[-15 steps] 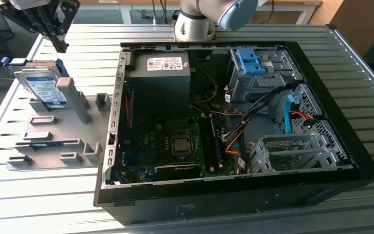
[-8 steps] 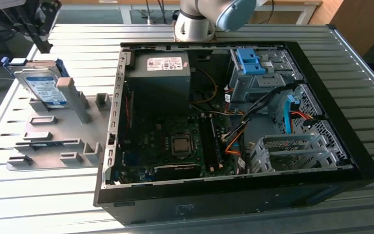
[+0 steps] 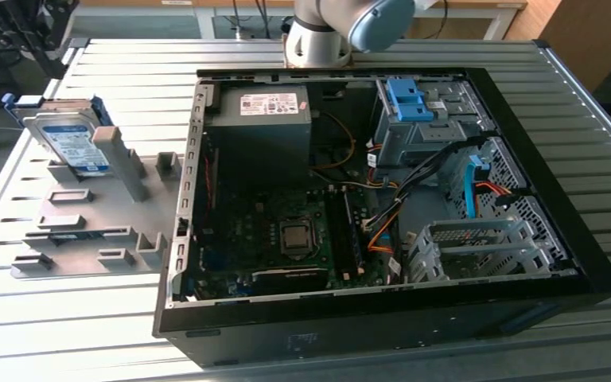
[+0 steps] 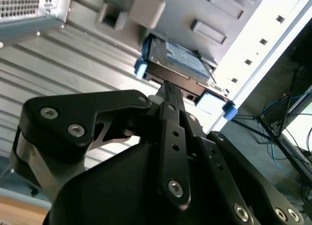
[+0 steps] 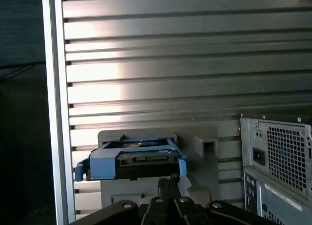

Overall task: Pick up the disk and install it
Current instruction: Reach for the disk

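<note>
- Disk (image 3: 70, 142) is not in the fingers. The fingertips (image 4: 166, 91) are pressed together with nothing between them.
- Gripper (image 5: 167, 182) points at the upper edge of the disk. The tips are near it, and I can make out no contact in either wrist view.
- The disk is a silver drive with a white-and-blue label, clipped in a bright blue carrier. The carrier tabs stick out at both ends in the second wrist view.
- It stands on edge and leans back in a slot of the grey fixture (image 3: 93, 231), with a grey upright post just beside it.
- The fixture is a flat plate with several small blocks and slots. It lies on the ribbed aluminium table (image 3: 136, 64) beside the computer case (image 3: 560, 263) on the exterior view's left.
- The case lies on its side with the panel off and the inside facing up. Its rear grille shows near the disk in both wrist views.
- Inside the case, the grey power supply (image 3: 263, 119) with a white sticker sits at the far end, and the motherboard (image 3: 284, 239) is below it.
- Toward the exterior view's right, a blue bracket (image 3: 406, 99) sits on top of a grey metal bay. An open grey drive cage (image 3: 476, 247) sits at the near corner, with cable bundles between the two.
- The disk and the drive cage are well apart, with the full width of the case between them.
- The robot base (image 3: 332, 28) stands at the far edge of the table, behind the case.
</note>
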`<state>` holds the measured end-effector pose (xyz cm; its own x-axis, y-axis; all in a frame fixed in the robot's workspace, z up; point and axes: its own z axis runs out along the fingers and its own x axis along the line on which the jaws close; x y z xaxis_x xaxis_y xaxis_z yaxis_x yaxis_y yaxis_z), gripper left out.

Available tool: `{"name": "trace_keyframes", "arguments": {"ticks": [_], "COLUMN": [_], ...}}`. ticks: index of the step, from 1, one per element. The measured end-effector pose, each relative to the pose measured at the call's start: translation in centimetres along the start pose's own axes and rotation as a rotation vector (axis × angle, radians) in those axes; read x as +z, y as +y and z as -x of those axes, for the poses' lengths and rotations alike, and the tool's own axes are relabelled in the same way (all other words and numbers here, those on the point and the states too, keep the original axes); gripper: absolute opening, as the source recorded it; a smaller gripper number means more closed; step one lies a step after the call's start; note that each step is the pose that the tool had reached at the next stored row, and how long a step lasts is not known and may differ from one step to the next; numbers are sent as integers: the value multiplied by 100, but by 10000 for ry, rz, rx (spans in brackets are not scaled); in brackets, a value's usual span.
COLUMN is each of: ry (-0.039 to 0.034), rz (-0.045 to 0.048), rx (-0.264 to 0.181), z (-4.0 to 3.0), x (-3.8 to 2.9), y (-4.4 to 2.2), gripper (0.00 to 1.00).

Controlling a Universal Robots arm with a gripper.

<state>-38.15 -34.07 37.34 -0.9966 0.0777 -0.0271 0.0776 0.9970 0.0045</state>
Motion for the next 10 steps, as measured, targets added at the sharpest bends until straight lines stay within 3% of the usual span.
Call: {"name": "trace_keyframes", "arguments": {"ticks": [10], "ry": [10], "rz": [0], "rx": [-27], "z": [-378], "x": [14], "y": [-32], "gripper": [11]}}
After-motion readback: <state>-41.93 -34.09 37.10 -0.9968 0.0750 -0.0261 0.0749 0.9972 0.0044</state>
